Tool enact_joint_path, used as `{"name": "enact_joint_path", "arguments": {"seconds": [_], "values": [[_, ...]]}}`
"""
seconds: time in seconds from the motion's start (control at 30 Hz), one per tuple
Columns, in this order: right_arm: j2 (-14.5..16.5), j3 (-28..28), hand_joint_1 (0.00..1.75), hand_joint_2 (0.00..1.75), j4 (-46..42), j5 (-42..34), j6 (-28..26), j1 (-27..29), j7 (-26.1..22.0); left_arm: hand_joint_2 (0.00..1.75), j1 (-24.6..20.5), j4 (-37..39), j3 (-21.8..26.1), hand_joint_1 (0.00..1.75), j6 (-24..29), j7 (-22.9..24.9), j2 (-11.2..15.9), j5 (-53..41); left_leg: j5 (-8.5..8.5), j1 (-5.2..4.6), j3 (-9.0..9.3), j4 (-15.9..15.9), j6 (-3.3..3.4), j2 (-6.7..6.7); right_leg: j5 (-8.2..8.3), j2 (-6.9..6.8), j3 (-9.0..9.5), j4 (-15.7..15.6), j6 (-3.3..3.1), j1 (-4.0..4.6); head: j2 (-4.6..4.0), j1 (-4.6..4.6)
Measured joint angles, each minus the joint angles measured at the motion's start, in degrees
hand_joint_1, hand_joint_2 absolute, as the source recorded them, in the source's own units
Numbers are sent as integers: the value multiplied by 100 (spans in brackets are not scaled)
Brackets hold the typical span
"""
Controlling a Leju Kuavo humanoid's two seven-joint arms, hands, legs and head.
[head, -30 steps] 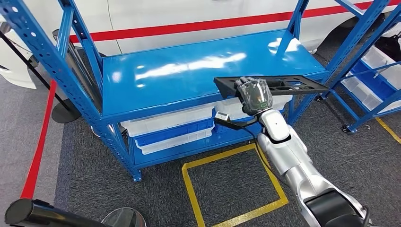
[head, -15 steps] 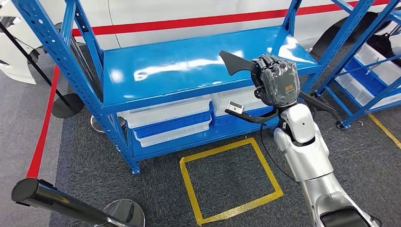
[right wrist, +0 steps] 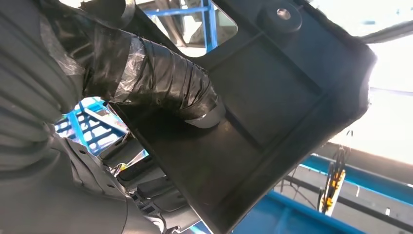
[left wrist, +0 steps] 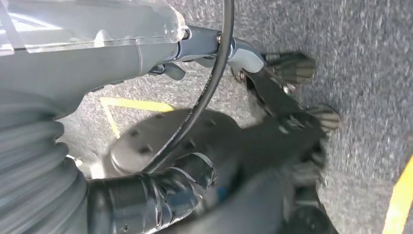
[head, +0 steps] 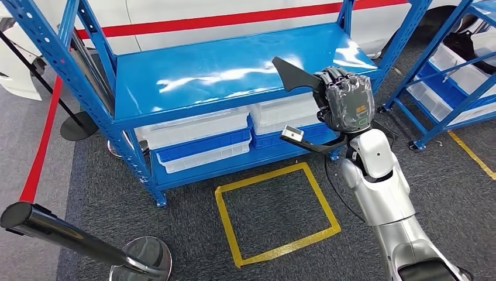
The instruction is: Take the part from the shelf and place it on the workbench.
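We see our right hand (head: 347, 104) wrapped tight around the black part (head: 292, 75), up in the air over the blue shelf (head: 205, 76). Its long side tips, one end pointing up and left. Our left hand's (left wrist: 146, 200) fingers sit open.

A workshop or factory floor: blue steel shelving (head: 222, 70), stacked plastic bins (head: 199, 140), yellow floor tape (head: 275, 211).

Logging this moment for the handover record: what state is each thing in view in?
Flat black plastic part: lifted off the shelf, tilted, held in the right hand.
Right hand: gripping the part.
Left hand: blurred, looks empty over the carpet.
Blue metal shelf top: bare, glossy.
White plastic bins: stowed on the lower shelf.
Black stanchion post: standing upright.
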Motion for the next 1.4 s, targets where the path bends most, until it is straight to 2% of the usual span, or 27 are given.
{"name": "enact_joint_path", "arguments": {"seconds": [0.03, 0.13, 0.2, 0.27, 0.3, 0.33, 0.37, 0.4, 0.47, 0.53, 0.6, 0.67, 0.73, 0.8, 0.83, 0.87, 0.9, 0.93, 1.0, 1.07, 1.13, 1.17, 1.23, 1.3, 1.33, 1.37, 1.4], "values": [[-1, -2, 175, 175, -2, 0, -1, 1, 0, 175, -2, 0, 0, 0, -2, -1, 5, -1, -2, -20, 88, -180, 27, 0, 38, -5, -11, -9, 29, -10, 0, 0], [-7, -4, 175, 175, -1, 5, -7, 18, -10, 175, -10, 0, -3, 0, -12, -7, -4, -3, 144, -22, 81, -339, 60, 14, 97, -8, -32, -39, 139, -40, -1, 1], [-15, -12, 175, 175, 1, 10, -10, 29, -20, 175, -14, 0, -7, 0, -16, -13, -9, -5, 292, 9, 35, -430, 110, 38, -199, -3, -123, 195, 201, -48, -1, 2], [-19, -24, 175, 175, 2, 12, -12, 50, -22, 175, -8, 0, -9, 0, -20, -20, -7, -7, 402, 13, -93, -434, 131, 52, -727, -4, -320, 855, 264, -88, -1, 3], [-19, -29, 175, 175, 3, 13, -13, 67, -22, 175, -5, 0, -10, 0, -21, -23, -6, -7, 451, 14, -169, -420, 125, 54, -903, -5, -403, 1205, 299, -113, -1, 3], [-19, -31, 175, 175, 5, 14, -13, 85, -24, 175, -4, 0, -12, 0, -24, -26, -8, -8, 494, 20, -247, -398, 113, 55, -957, -5, -421, 1428, 333, -139, -1, 2], [-19, -31, 175, 175, 6, 14, -13, 97, -26, 175, -4, 0, -15, 0, -26, -27, -11, -8, 528, 31, -326, -365, 94, 55, -893, -7, -343, 1453, 365, -163, 0, 2], [-19, -31, 175, 175, 7, 12, -5, 101, -27, 175, -5, 0, -19, 0, -28, -28, -15, -8, 555, 49, -407, -316, 71, 55, -753, -10, -152, 1255, 397, -189, 0, 2], [-18, -31, 175, 175, 5, 1, 46, 96, -25, 175, -6, 0, -25, 0, -29, -27, -19, 0, 586, 76, -556, -193, 12, 52, -568, -14, 380, 503, 444, -220, 0, 4], [-15, -28, 175, 175, -1, -8, 119, 105, -6, 175, -9, 0, -28, 0, -27, -21, -18, 11, 626, 73, -649, -111, -64, 43, -564, 0, 652, 40, 389, -200, 0, 3], [-9, -20, 175, 175, -3, -4, 177, 119, 29, 175, -5, 1, -33, 0, -24, -12, -20, 22, 697, 65, -694, -108, -156, 33, -535, 11, 609, 13, 264, -174, 0, 1], [-1, -4, 175, 175, -3, 5, 218, 116, 66, 175, 0, 2, -38, 0, -18, -4, -18, 33, 602, 75, -778, -21, -233, 23, -439, -12, 524, -12, 131, -186, -1, -1], [7, 10, 175, 175, -6, 13, 239, 115, 95, 175, 1, 3, -43, 0, -13, -1, -18, 45, 151, 89, -964, 433, -272, 15, -317, -31, 402, -31, 25, -193, -1, -2], [13, 18, 175, 175, -8, 15, 265, 117, 113, 175, -5, 2, -48, 0, -12, 0, -20, 59, -335, 97, -1171, 1161, -293, 12, -204, -32, 254, -24, -6, -178, -1, -3], [17, 21, 175, 175, -8, 15, 284, 119, 122, 175, -10, 2, -52, 0, -11, 0, -21, 66, -431, 99, -1199, 1419, -297, 11, -148, -27, 178, -18, -4, -170, -1, -3], [21, 25, 175, 175, -8, 15, 302, 121, 133, 175, -14, 2, -58, 0, -10, 1, -21, 72, -416, 101, -1138, 1507, -292, 8, -94, -11, 103, -12, 6, -164, 0, -3], [24, 28, 175, 175, -9, 14, 322, 124, 144, 175, -16, 2, -66, 0, -9, 1, -20, 76, -305, 101, -967, 1370, -273, -3, -42, 15, 33, -5, 22, -160, 0, -3], [26, 31, 175, 175, -11, 10, 342, 126, 155, 175, -18, 2, -74, 0, -7, 2, -20, 81, -164, 99, -707, 1058, -241, -44, 8, 47, -29, 1, 41, -158, 0, -3], [31, 35, 175, 175, -21, 1, 385, 125, 175, 175, -17, 2, -88, 0, -1, 3, -4, 92, -31, 92, -115, 236, -155, -267, 103, 102, -118, 12, 94, -162, 0, -2], [39, 41, 175, 175, -31, -4, 414, 122, 195, 175, -16, 3, -100, 0, 3, 3, 6, 99, -32, 63, 159, -190, -114, -410, 203, 162, -149, -7, 174, -178, -1, 0], [44, 47, 175, 175, -35, -4, 421, 126, 203, 175, -24, 3, -111, 0, 3, 4, -5, 99, 48, 53, 142, -251, -82, -313, 297, 248, -163, -50, 260, -196, -1, -1], [42, 49, 175, 175, -38, -4, 421, 127, 204, 175, -30, 2, -115, 0, 3, 5, -10, 99, 103, 65, 121, -282, -41, -244, 259, 252, -195, -27, 288, -193, -1, 4], [37, 50, 175, 175, -40, -4, 424, 124, 208, 175, -31, 2, -119, 0, 3, 7, -18, 99, 241, 94, 33, -340, 52, -93, -113, 168, -340, 298, 323, -189, -2, 14], [35, 51, 175, 175, -41, -4, 427, 124, 210, 175, -33, 2, -119, 0, 3, 7, -14, 99, 347, 72, -114, -325, 95, 43, -642, 61, -536, 1000, 364, -188, -1, 18], [36, 51, 175, 175, -40, -4, 427, 130, 210, 175, -32, 2, -120, 0, 3, 7, -14, 99, 392, 64, -198, -305, 92, 112, -768, 38, -587, 1330, 387, -193, 0, 18], [36, 52, 175, 175, -39, -4, 428, 135, 210, 175, -33, 2, -122, 0, 3, 8, -14, 99, 431, 58, -283, -278, 85, 179, -762, 24, -564, 1517, 407, -197, 0, 18], [36, 53, 175, 175, -38, -4, 430, 137, 210, 175, -34, 2, -124, 0, 3, 8, -15, 99, 465, 57, -368, -244, 73, 244, -650, 4, -439, 1502, 421, -199, 0, 18]]}}
